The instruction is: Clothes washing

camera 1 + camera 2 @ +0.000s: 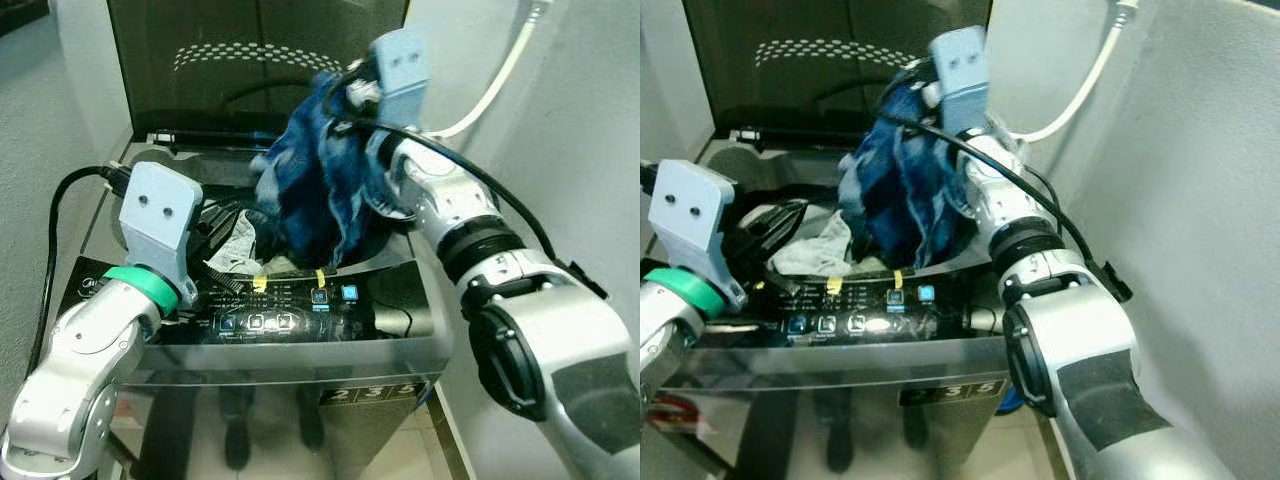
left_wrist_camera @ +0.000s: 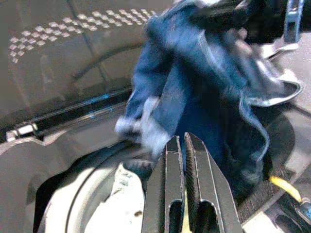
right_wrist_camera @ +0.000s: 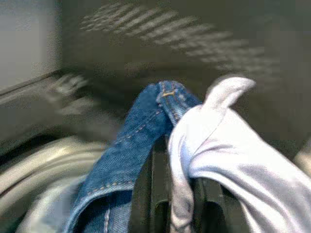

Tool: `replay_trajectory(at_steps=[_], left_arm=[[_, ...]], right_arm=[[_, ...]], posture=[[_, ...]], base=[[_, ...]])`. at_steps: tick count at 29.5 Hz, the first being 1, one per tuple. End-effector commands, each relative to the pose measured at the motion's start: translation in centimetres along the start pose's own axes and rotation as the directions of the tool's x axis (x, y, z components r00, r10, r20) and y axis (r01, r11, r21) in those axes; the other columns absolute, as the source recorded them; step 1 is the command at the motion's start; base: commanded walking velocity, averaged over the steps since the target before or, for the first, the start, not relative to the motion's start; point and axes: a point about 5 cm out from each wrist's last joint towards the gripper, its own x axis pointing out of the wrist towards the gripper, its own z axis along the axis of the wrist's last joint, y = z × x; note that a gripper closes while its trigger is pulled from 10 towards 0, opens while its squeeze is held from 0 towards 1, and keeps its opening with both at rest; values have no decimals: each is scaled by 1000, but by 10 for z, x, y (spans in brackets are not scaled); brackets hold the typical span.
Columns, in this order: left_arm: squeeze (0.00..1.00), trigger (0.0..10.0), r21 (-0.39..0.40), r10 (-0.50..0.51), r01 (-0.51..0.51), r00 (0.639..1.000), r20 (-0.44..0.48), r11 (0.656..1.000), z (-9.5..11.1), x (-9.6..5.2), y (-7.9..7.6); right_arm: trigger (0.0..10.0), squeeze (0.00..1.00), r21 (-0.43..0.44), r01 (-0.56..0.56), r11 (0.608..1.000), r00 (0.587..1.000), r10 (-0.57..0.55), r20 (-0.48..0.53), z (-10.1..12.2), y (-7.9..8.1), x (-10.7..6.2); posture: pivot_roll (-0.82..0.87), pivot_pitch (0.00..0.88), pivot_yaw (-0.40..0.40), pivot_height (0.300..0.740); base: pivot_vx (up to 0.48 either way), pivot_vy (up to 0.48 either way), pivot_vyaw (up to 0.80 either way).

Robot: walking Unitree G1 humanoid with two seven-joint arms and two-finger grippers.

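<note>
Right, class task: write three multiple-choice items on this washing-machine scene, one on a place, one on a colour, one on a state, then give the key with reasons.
1. Where does the bundle of clothes held by the right end effector hang?
A. On the floor beside the machine
B. Above the open tub of the washing machine
C. On the closed lid

2. What colour is most of the hanging cloth?
A. Red
B. Yellow
C. Blue

3. How do the fingers of the left end effector stand?
A. Pressed together, holding nothing
B. Spread wide
C. Clamped on a sock

Key:
1 B: in the eye views the bundle hangs over the tub opening, lid raised behind.
2 C: blue denim shows in every view, with some white cloth beside it in the right wrist view.
3 A: the left wrist view shows both fingers touching, nothing between.
</note>
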Motion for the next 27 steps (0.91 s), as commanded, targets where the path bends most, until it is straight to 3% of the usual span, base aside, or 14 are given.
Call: replay_trajectory(at_steps=[1,2,3,5,12,13,15,16,23,24,25,26,27], left_arm=[[0,10000,19,27,-26,997,-67,999,-6,-2,8],[0,10000,19,27,-26,997,-67,999,-6,-2,8],[0,10000,29,54,-52,995,-79,998,-7,-2,14],[0,10000,35,70,-67,995,-76,997,-5,-2,21],[0,10000,16,12,-11,998,-65,1000,-1,-4,18],[0,10000,12,-5,6,998,-67,1000,-1,-5,17],[0,10000,12,-5,6,998,-67,1000,-1,-5,17],[0,10000,11,-20,21,997,-70,1000,-1,-6,16],[0,10000,-30,-141,139,987,-77,990,3,-9,5],[0,10000,-29,-135,133,988,-78,991,2,-9,6],[0,10000,-28,-129,127,988,-79,991,2,-9,6],[0,10000,-28,-129,127,988,-79,991,2,-9,6],[0,10000,-28,-125,124,989,-80,992,2,-9,7]], right_arm=[[10000,0,87,-340,936,921,350,-170,-22,36,3],[10000,0,87,-340,936,921,350,-170,-22,36,3],[10000,0,101,-408,907,882,420,-213,-29,44,2],[10000,0,85,-426,901,862,433,-265,-37,51,3],[10000,0,74,-322,944,887,328,-326,-46,48,4],[10000,608,74,-277,958,899,286,-333,-47,45,5],[10000,608,74,-277,958,899,286,-333,-47,45,5],[10000,1000,80,-235,969,909,248,-334,-46,42,5],[10000,1000,180,-108,978,941,159,-300,-33,26,3],[10000,0,205,-37,978,964,89,-252,-26,18,3],[10000,0,243,42,969,982,5,-189,-18,9,3],[10000,0,243,42,969,982,5,-189,-18,9,3],[10000,0,286,134,949,987,-101,-126,-8,-4,1]], posture=[[137,78,5,740],[137,78,5,740],[139,76,8,740],[145,70,7,740],[152,62,9,740],[152,59,10,740],[152,59,10,740],[151,58,10,740],[158,47,13,740],[161,43,15,740],[161,43,15,740],[161,43,15,740],[163,41,19,740]], base=[[0,0,0],[0,0,0],[0,0,0],[0,0,0],[0,0,0],[0,0,0],[0,0,0],[0,0,0],[0,0,0],[0,0,0],[0,0,0],[0,0,0],[0,0,0]])
